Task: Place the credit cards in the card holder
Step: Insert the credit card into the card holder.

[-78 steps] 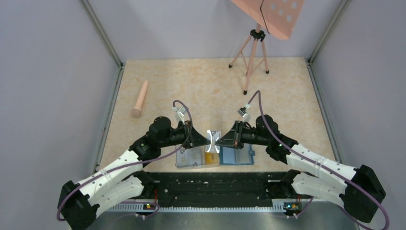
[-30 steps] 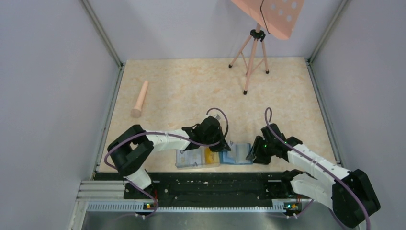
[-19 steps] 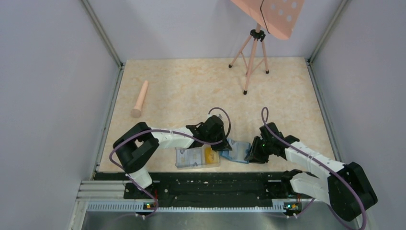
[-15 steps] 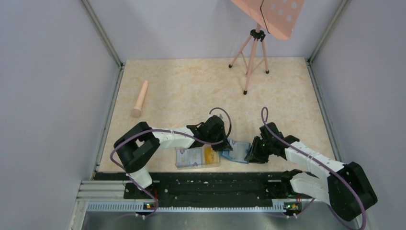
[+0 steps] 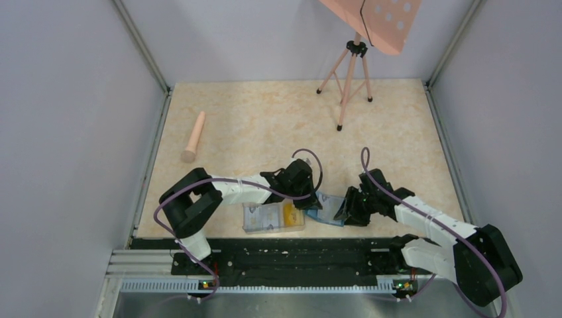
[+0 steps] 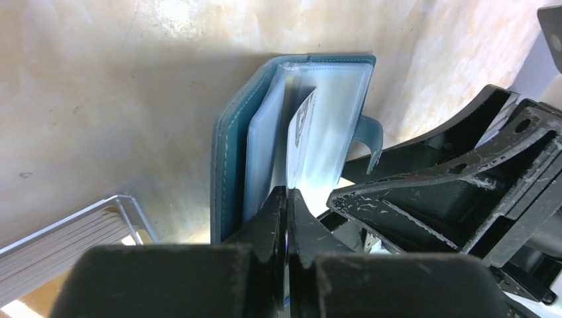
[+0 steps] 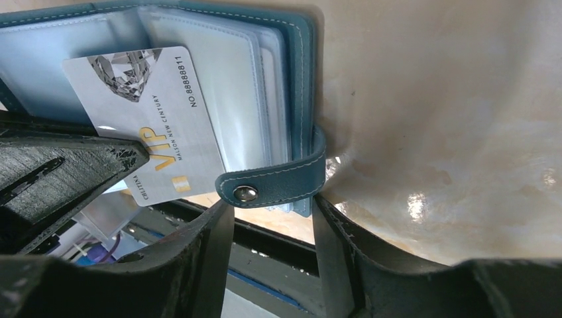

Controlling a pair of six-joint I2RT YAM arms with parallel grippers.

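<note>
The teal card holder (image 5: 327, 207) lies open on the table and is skewed. In the left wrist view its clear inner pockets (image 6: 265, 132) fan out. My left gripper (image 6: 287, 192) is shut on a pale blue-white credit card (image 6: 301, 122), seen edge-on, whose far end is in among the pockets. The right wrist view shows this card's VIP face (image 7: 152, 119) against the pockets. My right gripper (image 7: 272, 209) is open, with its fingertips on either side of the snap tab (image 7: 272, 184) at the holder's edge (image 7: 301, 79). From above, the left gripper (image 5: 310, 201) and the right gripper (image 5: 344, 211) flank the holder.
A clear plastic box (image 5: 273, 217) with yellow and pale cards sits just left of the holder, and also shows in the left wrist view (image 6: 73, 232). A pink tripod (image 5: 348, 73) stands at the back. A pink cylinder (image 5: 193, 137) lies far left. The black base rail (image 5: 291, 255) runs along the near edge.
Earlier both grippers met at a card above the table. Since then both came down to the holder, which skewed and shifted slightly. The left gripper moved slightly in the last half second.
</note>
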